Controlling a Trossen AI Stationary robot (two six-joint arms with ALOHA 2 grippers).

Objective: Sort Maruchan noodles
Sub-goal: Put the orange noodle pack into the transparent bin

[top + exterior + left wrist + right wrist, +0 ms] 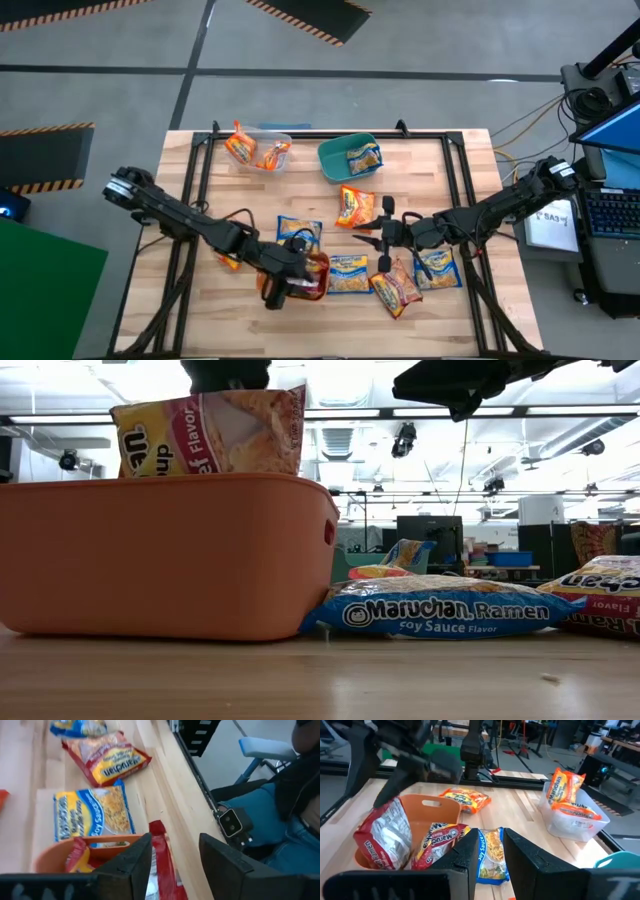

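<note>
My left gripper [175, 862] is open over the orange tub [160, 560] at the table's near middle. A dark red Maruchan packet [210, 435] stands upright in that tub, its top edge between the fingers. A second dark red packet [440, 842] leans beside it. My right gripper [487, 852] is open and raised beyond a blue soy-sauce packet [348, 275], which lies flat right of the tub. More packets lie flat nearby: orange [355, 205], blue [298, 230], dark red [395, 290] and blue [435, 268]. My left gripper comes from above at the standing dark red packet's top edge [161, 851]. That edge runs close beside one finger [132, 865]. I cannot tell whether the finger touches it. The packet's lower end rests inside the orange tub.
A clear tub [262, 150] with orange packets and a teal tub [345, 157] with a blue packet stand at the far side. An orange packet [228, 262] lies under the left arm. A person sits beyond the near edge [280, 810]. Bare wood shows at the table's left.
</note>
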